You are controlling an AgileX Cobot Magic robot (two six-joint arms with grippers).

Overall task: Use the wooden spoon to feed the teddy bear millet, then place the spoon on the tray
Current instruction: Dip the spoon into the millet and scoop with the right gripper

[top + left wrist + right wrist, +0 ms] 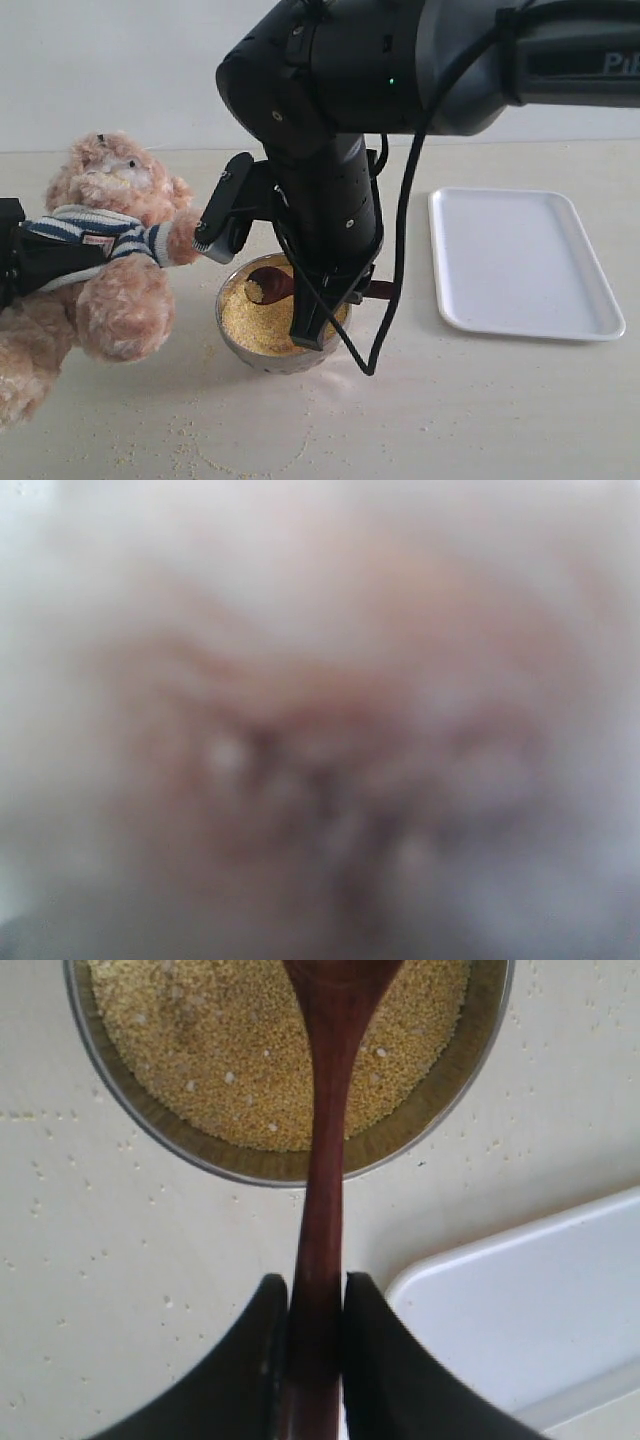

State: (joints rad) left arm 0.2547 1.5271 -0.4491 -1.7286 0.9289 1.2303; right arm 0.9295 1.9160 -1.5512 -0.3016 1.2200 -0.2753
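Note:
The teddy bear (110, 250) leans at the left, its striped shirt facing the bowl. My left gripper (20, 258) is shut on the bear's body from the left edge. In the left wrist view only blurred fur (300, 740) shows. My right gripper (316, 1285) is shut on the thin handle of the wooden spoon (325, 1160). The spoon's oval bowl (268, 285) sits over the millet (250, 322) at the far side of the metal bowl (262, 360). The millet (230, 1050) fills the bowl nearly to its rim. The white tray (520, 260) lies empty at the right.
Loose millet specks (190, 440) are scattered on the pale table in front of the bowl and around it (60, 1210). The tray's corner (520, 1310) lies close beside my right gripper. The right arm's thick black body (330, 200) and cable hang over the bowl.

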